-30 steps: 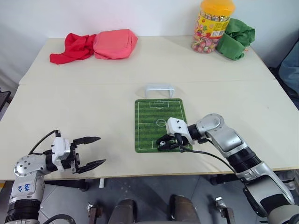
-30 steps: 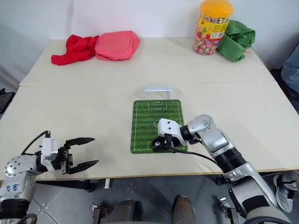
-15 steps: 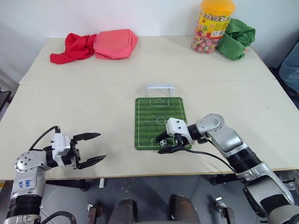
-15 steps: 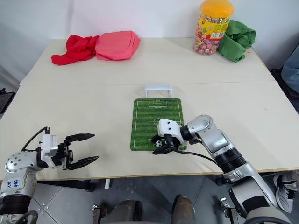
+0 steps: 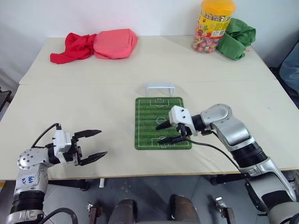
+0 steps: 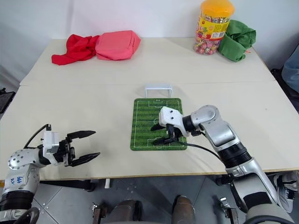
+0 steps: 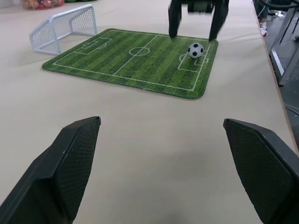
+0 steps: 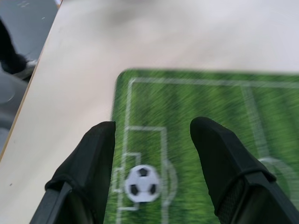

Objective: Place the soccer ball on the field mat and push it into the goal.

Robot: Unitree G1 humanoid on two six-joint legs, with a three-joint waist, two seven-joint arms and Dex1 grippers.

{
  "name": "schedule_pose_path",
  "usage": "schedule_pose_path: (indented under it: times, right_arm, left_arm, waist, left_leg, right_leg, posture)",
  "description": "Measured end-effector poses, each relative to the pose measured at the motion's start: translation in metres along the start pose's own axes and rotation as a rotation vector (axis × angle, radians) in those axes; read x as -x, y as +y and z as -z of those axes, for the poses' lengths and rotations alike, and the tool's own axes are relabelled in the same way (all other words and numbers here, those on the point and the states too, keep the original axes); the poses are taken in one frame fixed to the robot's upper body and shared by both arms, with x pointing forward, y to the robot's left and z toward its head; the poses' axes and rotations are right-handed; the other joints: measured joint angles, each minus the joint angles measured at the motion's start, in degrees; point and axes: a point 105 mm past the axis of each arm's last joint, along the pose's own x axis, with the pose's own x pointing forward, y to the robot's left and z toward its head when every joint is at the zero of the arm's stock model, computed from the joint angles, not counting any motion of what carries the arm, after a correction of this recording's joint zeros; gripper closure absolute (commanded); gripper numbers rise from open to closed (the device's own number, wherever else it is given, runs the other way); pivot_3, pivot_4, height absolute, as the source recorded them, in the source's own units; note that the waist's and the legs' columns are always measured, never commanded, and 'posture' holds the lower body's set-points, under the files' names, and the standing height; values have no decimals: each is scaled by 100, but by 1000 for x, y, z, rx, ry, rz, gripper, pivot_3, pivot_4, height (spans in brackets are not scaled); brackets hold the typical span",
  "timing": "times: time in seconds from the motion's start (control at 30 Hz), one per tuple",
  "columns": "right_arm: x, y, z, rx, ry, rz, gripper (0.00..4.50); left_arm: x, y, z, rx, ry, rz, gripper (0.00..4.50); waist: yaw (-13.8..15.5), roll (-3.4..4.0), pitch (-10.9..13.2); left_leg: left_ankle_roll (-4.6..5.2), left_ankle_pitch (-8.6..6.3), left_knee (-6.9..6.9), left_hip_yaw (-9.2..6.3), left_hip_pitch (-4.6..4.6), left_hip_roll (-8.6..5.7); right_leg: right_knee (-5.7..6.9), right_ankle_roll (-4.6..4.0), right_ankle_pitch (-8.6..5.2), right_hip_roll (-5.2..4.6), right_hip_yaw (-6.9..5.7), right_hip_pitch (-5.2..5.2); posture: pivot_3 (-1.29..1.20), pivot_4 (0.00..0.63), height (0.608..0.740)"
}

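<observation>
The tiny white soccer ball with black patches [image 7: 195, 50] now lies free on the flat green field mat striped like grass [image 5: 148, 125], inside the white penalty markings at the near end, the end farthest from the goal. A second ago the right claw [image 5: 170, 132] was pressed down on the mat with its black fingers nearly together around the ball; since then the fingers have spread and the claw has lifted, so it now hangs above the ball with a clear gap under its tips. In the right wrist view the ball [image 8: 142, 183] sits on the mat between the two fingers, touching neither.

That settles the first half of the job, as I judge it: the ball is placed and released. It appears to rest still where it was let go.

The small low white plastic goal frame [image 5: 159, 88] stands on the pale surface [image 5: 93, 107] just beyond the far short edge of the mat, its mouth facing the pitch. The ball must travel nearly the whole length of the mat to reach it.

The left claw [image 5: 92, 144] hovers with its fingers wide apart and nothing between them, low over the surface and well to the left of the mat.

The push comes next. The right claw will likely need to come down behind the ball, on the near side, and nudge it straight; the ball is light and round, so an off-centre touch could send it wide of the narrow goal.
</observation>
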Motion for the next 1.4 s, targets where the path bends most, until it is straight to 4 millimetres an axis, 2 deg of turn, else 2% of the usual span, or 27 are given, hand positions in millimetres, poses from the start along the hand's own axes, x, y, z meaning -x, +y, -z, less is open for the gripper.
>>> schedule_pose_path:
  times: [0.1, 0.2, 0.3, 0.37, 0.53, 0.7, 0.9, 1.0, 1.17, 1.2, 1.3, 1.4]
  right_arm:
    - [4, -3, -5, -1, -14, 40, 2317]
    - [21, 6, -4, -9, -21, 73, 3365]
    - [34, 24, 12, -64, 6, 76, 4462]
    - [32, 33, 15, -85, -2, 57, 4462]
    - [27, 42, 7, -64, -25, 29, 4462]
    - [12, 58, 21, -139, -39, -40, 4462]
    - [-1, 51, 35, -153, -53, -72, 4462]
    - [-11, 39, 37, -146, -61, -73, 4462]
    - [-17, 5, 45, -126, -42, -7, 4462]
    - [-16, -8, 46, -115, -32, 31, 4462]
    - [-3, -45, 45, -76, -9, 186, 4462]
    - [17, -74, 32, -54, -46, 351, 4462]
  left_arm:
    - [-3, 1, -2, -7, -5, 12, 0]
    - [-7, 3, -3, -13, -11, 28, 0]
    - [-7, 4, 0, 1, -10, 40, 0]
    - [-7, 6, 1, 8, -8, 47, 0]
    - [-12, 11, -6, -21, -17, 59, 0]
    - [-10, 8, -3, -9, -11, 63, 0]
    - [-8, 5, -1, 1, -4, 70, 0]
    - [-5, 3, -1, 6, 3, 69, 0]
    - [-1, 5, -5, -11, 16, 57, 0]
    - [0, 5, -5, -12, 19, 54, 0]
    - [-1, 7, -6, -16, 17, 49, 0]
    - [-2, 9, -8, -24, 14, 44, 0]
  waist:
    - [0, 0, 0]
    - [50, -1, 0]
    - [88, -5, 2]
    - [73, -5, 2]
    - [2, -6, 3]
    - [9, -8, 4]
    - [1, -8, 4]
    - [-15, -9, 4]
    - [-7, -9, 4]
    - [-15, -8, 4]
    - [-11, -8, 4]
    - [-21, -8, 4]
  left_leg:
    - [0, 0, 0, 3, -1, 0]
    - [2, -4, 0, 3, -5, -1]
    - [4, -8, 0, 8, -5, -2]
    - [4, -8, 2, 16, -5, 0]
    - [4, -8, 8, 16, -4, 2]
    - [6, -10, 9, 18, -5, 1]
    - [6, -10, 11, 17, -3, 2]
    - [5, -10, 12, 19, -2, 4]
    - [5, -10, 12, 18, -2, 4]
    - [5, -10, 13, 19, -3, 4]
    - [5, -10, 14, 18, -3, 4]
    - [4, -10, 8, 19, -6, 4]
  right_leg:
    - [1, 0, 0, 0, 2, -3]
    - [-1, 0, 0, 0, 1, -3]
    - [-5, 0, 0, 0, 1, -3]
    - [0, 0, 0, 0, 5, -8]
    - [3, -1, 1, 0, 8, -8]
    - [2, -1, 1, 0, 9, -8]
    - [4, -1, 1, 1, 10, -8]
    - [5, -1, 1, 2, 11, -9]
    - [6, -1, 1, 2, 12, -10]
    - [5, -2, 1, 2, 13, -9]
    - [8, -3, 2, 3, 14, -11]
    - [8, -3, 2, 3, 15, -20]
  posture:
    - [0, 150, 740]
    - [0, 150, 740]
    - [0, 150, 740]
    - [0, 150, 740]
    - [0, 150, 740]
    - [0, 150, 740]
    - [0, 150, 740]
    - [0, 150, 740]
    - [0, 150, 740]
    - [0, 150, 740]
    - [0, 150, 740]
    - [0, 150, 740]
